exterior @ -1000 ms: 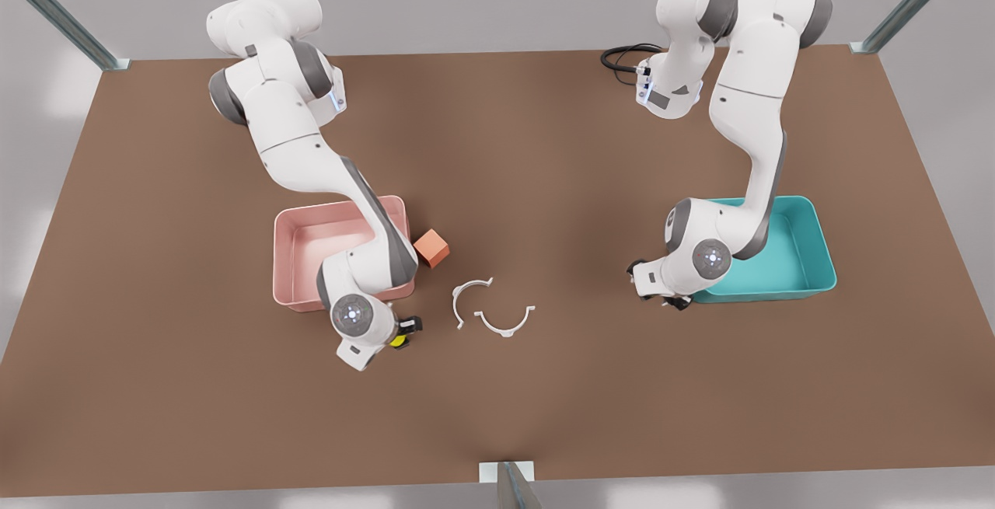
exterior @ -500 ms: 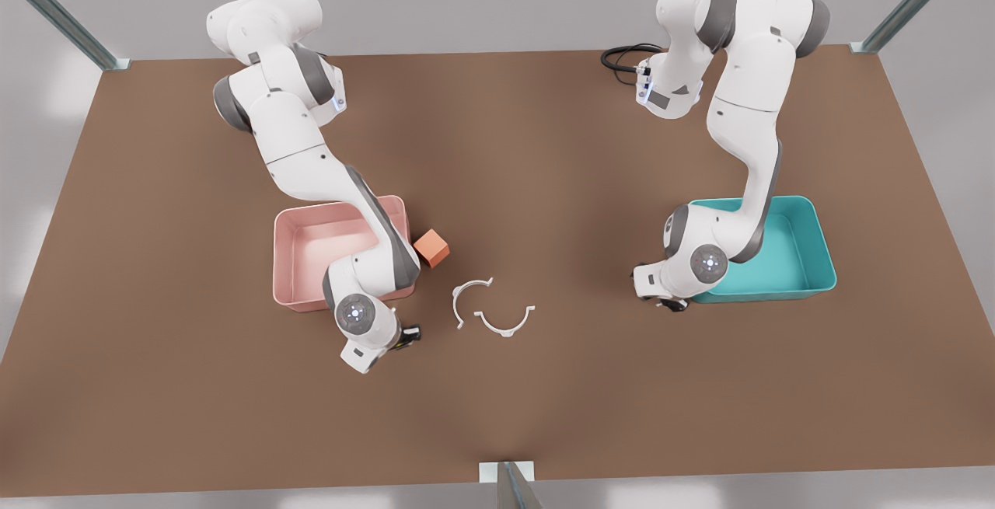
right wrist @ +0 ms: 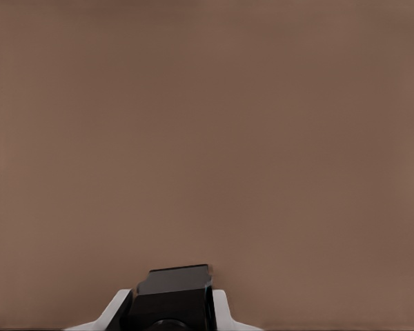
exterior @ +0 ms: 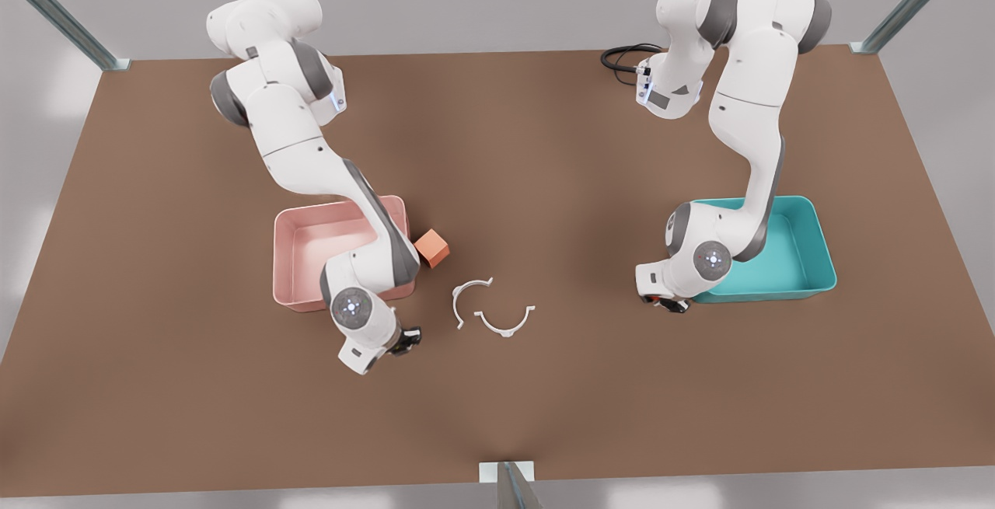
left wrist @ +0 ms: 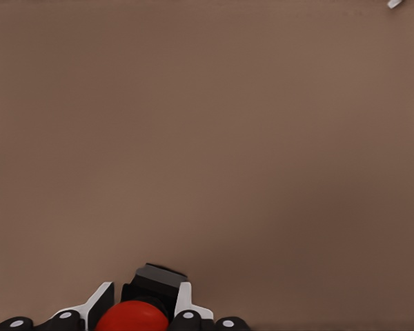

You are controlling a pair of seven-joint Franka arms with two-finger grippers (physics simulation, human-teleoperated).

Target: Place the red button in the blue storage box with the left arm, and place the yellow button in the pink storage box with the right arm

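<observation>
The red button (left wrist: 132, 318) sits on its black base between the white fingers (left wrist: 101, 302) of my left gripper (left wrist: 143, 303), which is shut on it. In the front view that gripper (exterior: 663, 303) is low over the table just outside the blue storage box (exterior: 824, 260), at its near corner. My right gripper (right wrist: 169, 303) is shut on the black base (right wrist: 174, 286) of the yellow button; the yellow cap is hidden. In the front view this gripper (exterior: 404, 340) is down at the table in front of the pink storage box (exterior: 311, 214).
An orange cube (exterior: 432, 249) lies beside the pink box. Two white curved pieces (exterior: 469, 299) (exterior: 507, 322) rest on the table between the arms. A black cable (exterior: 622, 54) coils at the far edge.
Both grippers have dropped onto their buttons. The yellow cap, visible a second ago beside the right gripper, is now covered. The left gripper shifted slightly toward the blue box.
</observation>
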